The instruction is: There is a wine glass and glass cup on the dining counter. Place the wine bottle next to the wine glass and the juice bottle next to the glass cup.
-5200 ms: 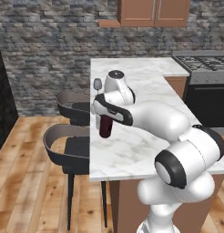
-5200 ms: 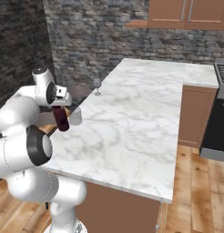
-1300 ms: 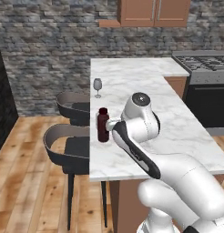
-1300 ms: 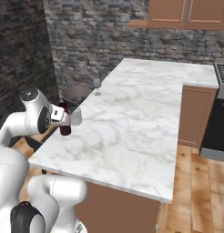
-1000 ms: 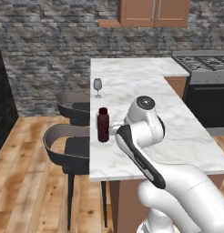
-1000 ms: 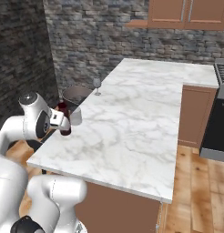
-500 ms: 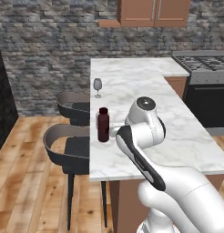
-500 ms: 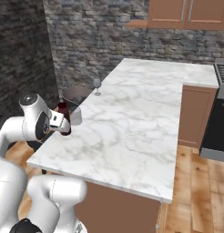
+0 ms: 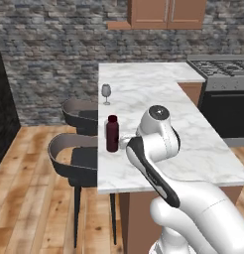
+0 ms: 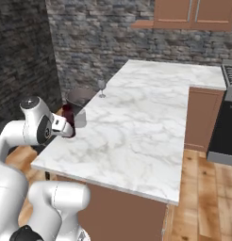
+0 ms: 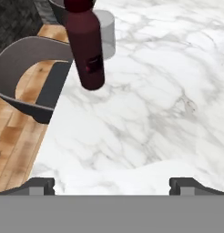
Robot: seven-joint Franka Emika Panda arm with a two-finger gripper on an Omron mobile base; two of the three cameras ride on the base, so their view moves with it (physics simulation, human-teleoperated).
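You see the stout maroon juice bottle (image 11: 88,48) standing upright near the stool-side edge of the white marble dining counter (image 9: 193,144), just beside the short greyish glass cup (image 11: 106,34). Your two-finger gripper (image 11: 112,184) stands wide apart, empty, near the bottle. The small clear stemmed wine glass (image 9: 106,93) stands farther along the same edge.

Maroon bottle on white marble

The juice bottle (image 9: 112,133) is dark red all over; just behind it the cup (image 11: 106,35) is greyish see-through glass. Beyond the bottle the wine glass (image 9: 106,93) is clear. The counter (image 9: 158,99) is white marble with grey veins over a brown base. Beside it stand black stools (image 9: 74,157) on a warm wood-plank floor (image 9: 34,198).
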